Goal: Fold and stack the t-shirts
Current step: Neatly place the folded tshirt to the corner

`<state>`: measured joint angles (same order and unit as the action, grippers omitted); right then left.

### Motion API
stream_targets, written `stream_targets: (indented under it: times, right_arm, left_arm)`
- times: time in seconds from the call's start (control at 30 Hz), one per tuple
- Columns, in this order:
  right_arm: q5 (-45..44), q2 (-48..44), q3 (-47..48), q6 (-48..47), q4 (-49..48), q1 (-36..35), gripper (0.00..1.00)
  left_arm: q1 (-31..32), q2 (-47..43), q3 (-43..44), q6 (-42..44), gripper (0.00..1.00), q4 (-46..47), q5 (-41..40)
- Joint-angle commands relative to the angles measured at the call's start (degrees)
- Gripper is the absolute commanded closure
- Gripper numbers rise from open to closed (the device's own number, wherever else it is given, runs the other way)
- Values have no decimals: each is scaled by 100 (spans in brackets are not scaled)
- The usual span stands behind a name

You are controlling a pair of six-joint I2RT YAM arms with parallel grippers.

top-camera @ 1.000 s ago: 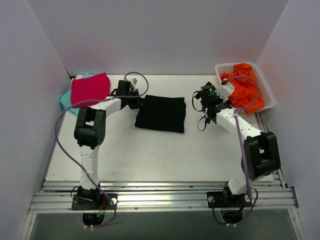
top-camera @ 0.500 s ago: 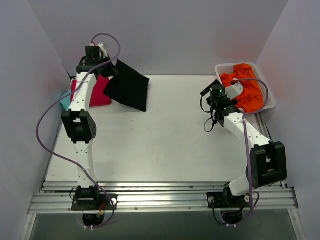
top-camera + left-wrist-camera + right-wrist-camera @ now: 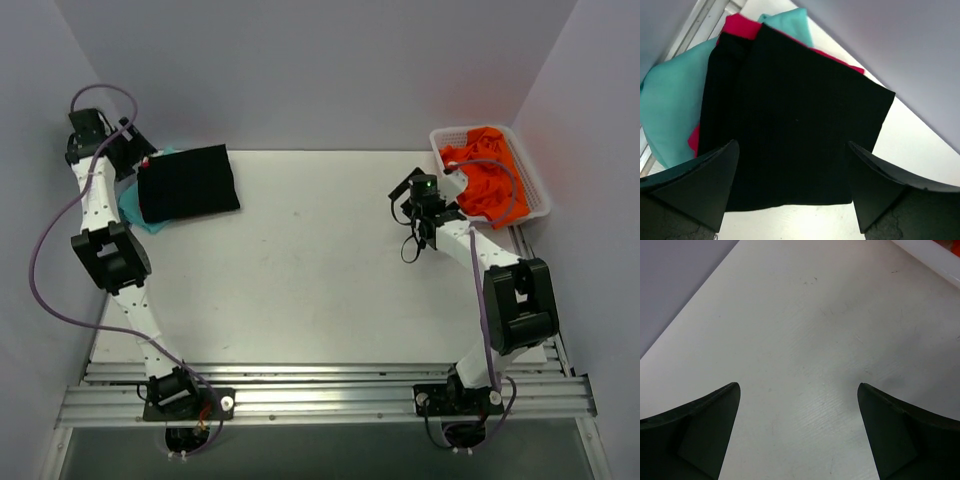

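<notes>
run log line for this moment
stack: black t-shirt folded atop pink t-shirt and teal t-shirt | left pincer: open, empty | right pincer: open over table | basket: orange cloth

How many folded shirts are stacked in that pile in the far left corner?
3: the black shirt on top, a magenta-pink shirt under it, showing only at the edges, and a teal shirt at the bottom. More could be hidden beneath.

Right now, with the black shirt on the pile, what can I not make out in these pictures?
Magenta shirt: left wrist and top views, nearly all covered by the black shirt; its fold is unreadable.
Teal shirt: under both, only edges show.
Orange cloth in the basket: top view, bunched; number of pieces unclear.
</notes>
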<state>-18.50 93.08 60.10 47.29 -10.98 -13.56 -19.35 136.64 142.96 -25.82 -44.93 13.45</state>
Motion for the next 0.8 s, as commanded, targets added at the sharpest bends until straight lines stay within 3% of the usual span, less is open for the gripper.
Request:
stream_targets:
  times: [0.0, 0.2, 0.33, 0.37, 0.4, 0.5, 0.53, 0.63, 0.77]
  right_arm:
    - [39, 61, 187, -123, -159, -41, 0]
    - [-311, 18, 204, -307, -141, -357, 1]
    - [-601, -272, 73, -1132, -781, -1085, 3]
    - [-698, -455, -49, -1639, -1122, -1540, 3]
    - [-1151, -553, -120, -1905, -1308, -1796, 3]
    - [-1629, -729, -428, -2776, -2126, -2545, 1]
    - [-1595, -634, -368, -2786, -1901, -2598, 0]
    - [-1402, -266, 256, -2462, -1032, -2634, 0]
    - [-1366, -114, 538, -2531, -1028, -2836, 0]
  left_arm:
    - [177, -539, -653, -326, 6, 790, -18]
    - [475, -2060, -2312, -476, 6, 1679, -246]
    - [1160, -3167, -3474, -222, 6, 2110, -615]
    - [1345, -3387, -3746, -73, 6, 2215, -746]
    - [1529, -3885, -4053, 207, 6, 2416, -1191]
    - [2065, -4960, -5616, 402, 6, 3056, -1915]
    - [2059, -5232, -6543, 411, 6, 3278, -1830]
    - [2006, -6217, -8171, 385, 6, 3859, -2013]
    - [2014, -7814, -9615, 359, 6, 4387, -2399]
